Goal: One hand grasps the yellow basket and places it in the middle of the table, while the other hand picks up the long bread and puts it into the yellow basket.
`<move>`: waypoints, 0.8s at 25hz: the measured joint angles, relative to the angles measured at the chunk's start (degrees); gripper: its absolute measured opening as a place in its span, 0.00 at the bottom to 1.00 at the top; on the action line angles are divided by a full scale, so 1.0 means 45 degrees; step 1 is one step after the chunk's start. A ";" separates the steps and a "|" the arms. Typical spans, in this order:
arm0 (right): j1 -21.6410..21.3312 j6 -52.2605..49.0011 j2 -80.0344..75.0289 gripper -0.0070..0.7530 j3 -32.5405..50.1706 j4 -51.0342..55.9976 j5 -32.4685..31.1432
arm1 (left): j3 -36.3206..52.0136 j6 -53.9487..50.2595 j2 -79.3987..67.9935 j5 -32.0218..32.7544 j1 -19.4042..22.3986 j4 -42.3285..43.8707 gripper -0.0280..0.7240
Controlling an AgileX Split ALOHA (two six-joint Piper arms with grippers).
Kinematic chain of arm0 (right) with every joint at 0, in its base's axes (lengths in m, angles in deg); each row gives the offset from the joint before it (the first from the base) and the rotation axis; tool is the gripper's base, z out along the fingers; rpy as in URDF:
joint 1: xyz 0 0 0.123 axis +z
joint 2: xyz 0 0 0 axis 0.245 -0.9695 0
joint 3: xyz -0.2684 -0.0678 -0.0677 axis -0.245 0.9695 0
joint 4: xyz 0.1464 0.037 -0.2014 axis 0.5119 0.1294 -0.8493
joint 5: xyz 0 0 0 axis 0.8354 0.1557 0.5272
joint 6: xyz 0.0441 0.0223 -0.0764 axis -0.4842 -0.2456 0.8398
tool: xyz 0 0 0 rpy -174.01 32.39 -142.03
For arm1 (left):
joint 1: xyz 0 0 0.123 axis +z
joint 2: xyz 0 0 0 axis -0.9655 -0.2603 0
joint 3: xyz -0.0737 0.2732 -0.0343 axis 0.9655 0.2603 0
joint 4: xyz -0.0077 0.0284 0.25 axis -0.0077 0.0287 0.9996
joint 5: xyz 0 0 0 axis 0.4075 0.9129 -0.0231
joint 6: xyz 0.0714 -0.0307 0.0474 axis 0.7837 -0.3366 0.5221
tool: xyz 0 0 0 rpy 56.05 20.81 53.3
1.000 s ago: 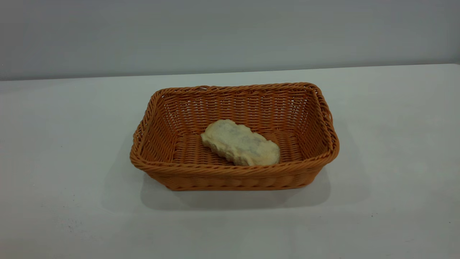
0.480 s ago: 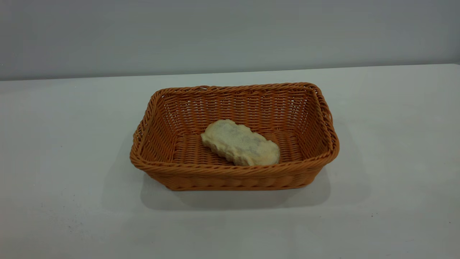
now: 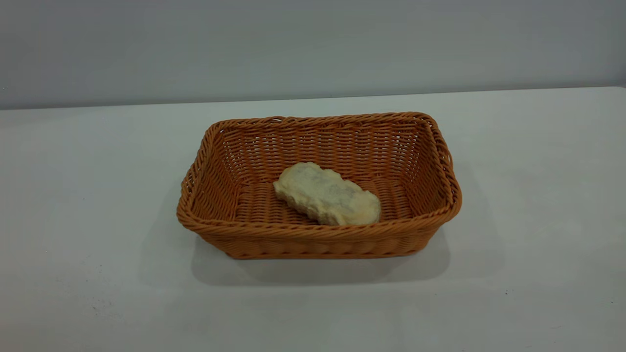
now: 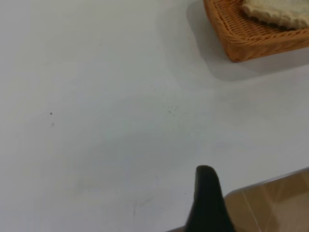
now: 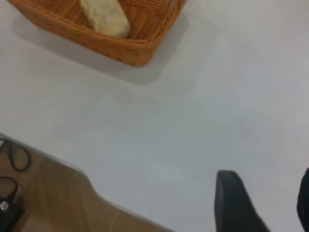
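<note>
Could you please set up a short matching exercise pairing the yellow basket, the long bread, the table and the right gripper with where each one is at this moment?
Things:
1. yellow basket
2. long bread
3. table
4. right gripper

Places or states:
A. lying pale side up on a woven floor
B. open, over the white surface, away from the wicker
C. standing mid-table
D. bearing the wicker tray

Pairs: 1-C, 2-A, 3-D, 4-B

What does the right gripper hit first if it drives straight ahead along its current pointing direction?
Probably bare table. In the right wrist view the right gripper sits back near the table edge, fingers apart, with only white tabletop ahead. The yellow basket holding the long bread lies well off to one side, though depth is uncertain.
</note>
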State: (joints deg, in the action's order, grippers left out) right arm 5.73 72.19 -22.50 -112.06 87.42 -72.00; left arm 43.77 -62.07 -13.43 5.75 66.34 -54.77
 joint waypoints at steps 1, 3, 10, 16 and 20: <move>-0.0260 0.0000 0.0000 0.49 0.0000 0.0000 0.0011 | 0.0000 0.0000 0.0000 0.0000 0.0078 -0.0012 0.81; -0.0878 0.0000 0.0000 0.49 0.0000 0.0000 0.0011 | 0.0000 0.0016 0.0000 0.0000 0.0383 -0.0025 0.81; -0.3101 0.0014 0.0422 0.49 0.0010 0.0000 0.0011 | 0.0000 0.0027 0.0000 -0.0012 0.1786 -0.0038 0.81; -0.3848 0.0002 0.0432 0.49 0.0010 -0.0012 0.0011 | 0.0000 0.0027 0.0000 -0.0012 0.1999 -0.0038 0.81; -0.3895 0.0002 0.0432 0.49 0.0010 -0.0012 0.0011 | 0.0000 0.0027 0.0000 -0.0012 0.1999 -0.0067 0.81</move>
State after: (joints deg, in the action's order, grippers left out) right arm -11.80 72.19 -20.55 -112.02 87.37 -71.95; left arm 43.77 -61.95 -13.43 5.70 75.33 -55.07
